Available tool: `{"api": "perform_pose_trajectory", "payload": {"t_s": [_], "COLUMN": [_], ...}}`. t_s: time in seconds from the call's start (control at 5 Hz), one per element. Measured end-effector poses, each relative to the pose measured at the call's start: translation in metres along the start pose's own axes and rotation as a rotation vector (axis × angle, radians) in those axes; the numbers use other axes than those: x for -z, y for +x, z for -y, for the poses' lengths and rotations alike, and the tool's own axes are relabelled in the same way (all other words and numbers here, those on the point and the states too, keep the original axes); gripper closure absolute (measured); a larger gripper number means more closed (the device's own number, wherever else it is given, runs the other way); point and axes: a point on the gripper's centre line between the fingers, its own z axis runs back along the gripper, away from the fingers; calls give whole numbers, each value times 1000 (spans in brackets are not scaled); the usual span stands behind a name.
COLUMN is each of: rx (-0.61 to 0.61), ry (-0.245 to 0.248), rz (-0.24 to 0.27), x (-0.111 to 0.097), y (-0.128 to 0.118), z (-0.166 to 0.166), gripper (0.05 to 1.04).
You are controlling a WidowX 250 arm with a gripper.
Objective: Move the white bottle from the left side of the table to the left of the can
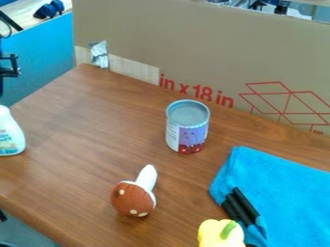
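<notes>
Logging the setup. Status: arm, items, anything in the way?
Arm at left edge, gripping the white bottle. Yellow pepper closest in view. Can upright mid-table, toy mushroom nearer camera. Blue cloth right, black rods on it.

One can (187, 126), one bottle (10, 133), one cloth (280, 185), one mushroom (134, 198), one pepper (216, 233), apparently two rods (245, 205)

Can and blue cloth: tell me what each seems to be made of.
The can looks like smooth, shiny metal, with light catching its rim, and wears a printed label, probably paper. The blue cloth looks like matte fabric, perhaps microfiber, going by its soft, rounded folds.
</notes>
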Motion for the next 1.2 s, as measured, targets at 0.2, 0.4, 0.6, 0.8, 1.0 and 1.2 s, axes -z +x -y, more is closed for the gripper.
{"api": "perform_pose_trajectory", "payload": {"t_s": [0.2,0.4,0.6,0.8,1.0,1.2], "rx": [137,265,369,494,616,666], "ry": [13,56,51,31,-31,-71], "rz": [85,128,132,129,161,176], "x": [-23,-43,-40,-32,-32,-38], "y": [6,24,45,68,86,93], "z": [28,57,85,124,159,172], "gripper": [850,851,851,851,850,851]}}
